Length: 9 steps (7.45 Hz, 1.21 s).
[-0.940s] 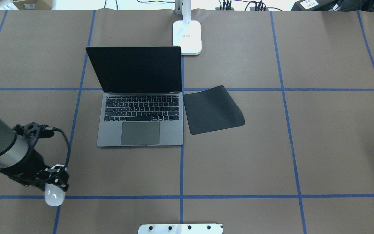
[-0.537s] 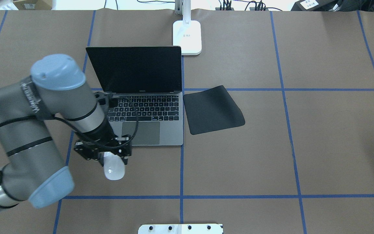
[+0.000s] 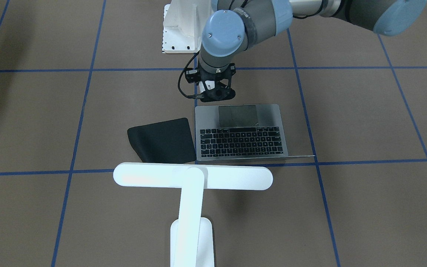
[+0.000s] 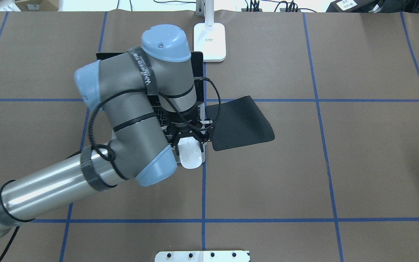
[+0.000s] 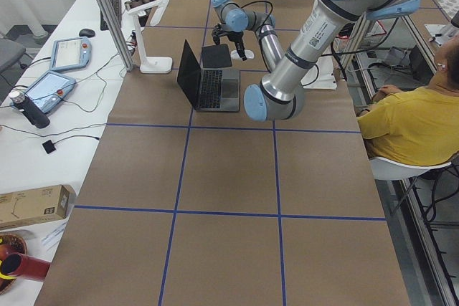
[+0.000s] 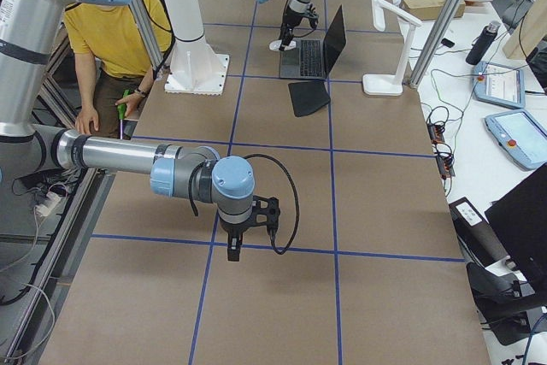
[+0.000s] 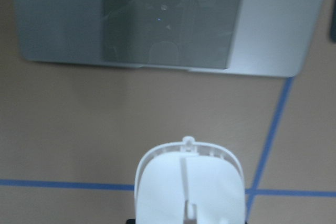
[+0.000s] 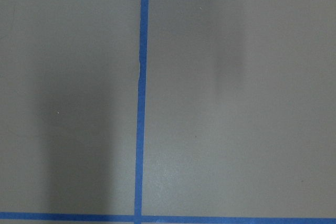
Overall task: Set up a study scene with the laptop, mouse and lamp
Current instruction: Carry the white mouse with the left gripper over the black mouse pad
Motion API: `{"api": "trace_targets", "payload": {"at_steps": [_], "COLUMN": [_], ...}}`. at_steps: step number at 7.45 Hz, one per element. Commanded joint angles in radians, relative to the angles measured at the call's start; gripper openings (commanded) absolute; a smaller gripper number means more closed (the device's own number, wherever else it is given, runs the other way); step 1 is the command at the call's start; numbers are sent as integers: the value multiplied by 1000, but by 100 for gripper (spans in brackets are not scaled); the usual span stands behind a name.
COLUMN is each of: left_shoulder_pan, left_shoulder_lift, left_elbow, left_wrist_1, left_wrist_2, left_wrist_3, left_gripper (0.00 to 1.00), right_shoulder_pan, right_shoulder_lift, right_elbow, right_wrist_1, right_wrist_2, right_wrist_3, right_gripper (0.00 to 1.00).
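The open grey laptop [image 3: 241, 137] lies mid-table, largely covered by my left arm in the overhead view [image 4: 198, 62]. My left gripper [image 4: 190, 140] is shut on the white mouse [image 4: 190, 157] and holds it above the table at the laptop's front right corner. The left wrist view shows the mouse [image 7: 190, 187] low in frame, with the laptop's trackpad [image 7: 168, 22] beyond it. The white lamp [image 3: 193, 178] stands behind the laptop, and its base [image 4: 210, 42] shows in the overhead view. My right gripper [image 6: 232, 252] shows only in the exterior right view, low over bare table; it is open.
A flat black mouse pad [image 4: 240, 123] lies right of the laptop, touching its edge. A white metal pedestal [image 4: 202, 255] stands at the table's near edge. A person in yellow [image 5: 416, 120] sits beside the table. Blue tape lines cross the brown table.
My left arm has swung from the table's front left to the right and forward, carrying the mouse from near the front tape line to the laptop's front right corner.
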Motion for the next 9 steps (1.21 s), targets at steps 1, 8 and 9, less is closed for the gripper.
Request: {"api": "trace_targets", "payload": {"at_steps": [1,8,9], "left_shoulder_pan": [1,22,45], "left_shoulder_lift": [-197,-260,-263], "left_elbow": [412,591,597], "left_wrist_1": [-297,-473,-475], "left_wrist_2": [40,150,229], "left_wrist_3": [-98,-98,-103], "left_gripper": [33,99,100], "right_shoulder_pan": [0,0,1], "right_shoulder_lift": [5,13,14], "right_elbow": [-9,-7,-9], "right_wrist_1": [0,0,0], "right_wrist_2": [0,2,2], "right_wrist_3": [0,2,2], "right_gripper": [100,100,100]}}
